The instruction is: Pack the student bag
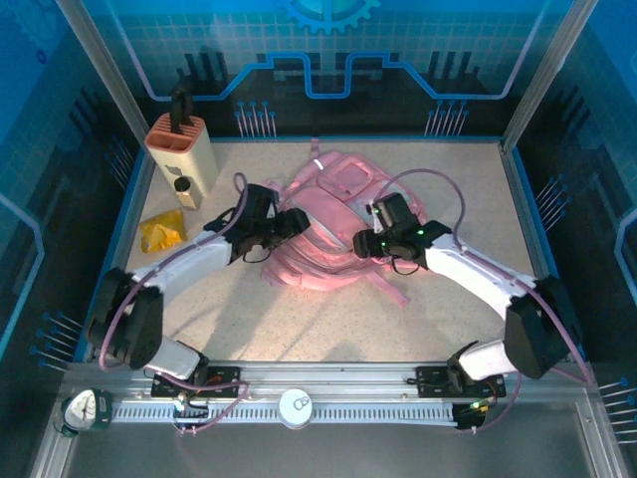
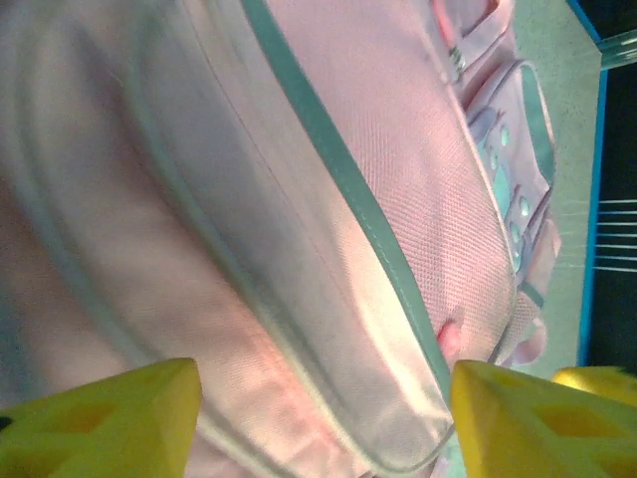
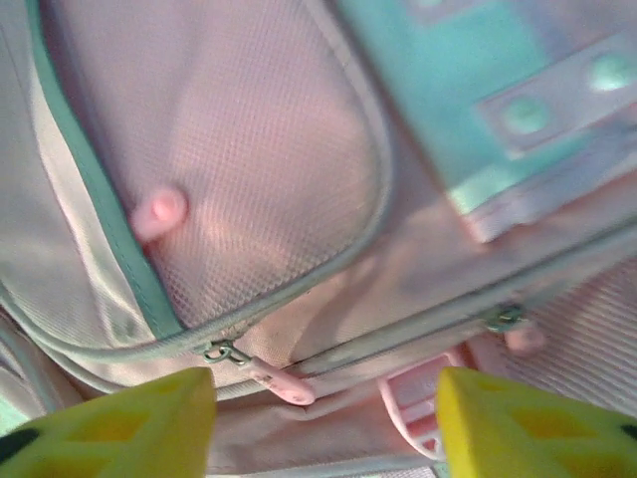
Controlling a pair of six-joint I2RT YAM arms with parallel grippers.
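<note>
The pink student bag lies flat in the middle of the table, straps trailing toward the front. My left gripper hovers over its left side, open, with pink fabric and a grey-green zip seam between its yellow fingers. My right gripper is at the bag's right side, open. Between its yellow fingertips I see a pink zip pull on a metal ring, a second zip line, and a pink plastic buckle. Neither gripper holds anything.
A beige box-shaped holder with an orange top stands at the back left. A small yellow packet lies in front of it, left of my left arm. Blue walls ring the table.
</note>
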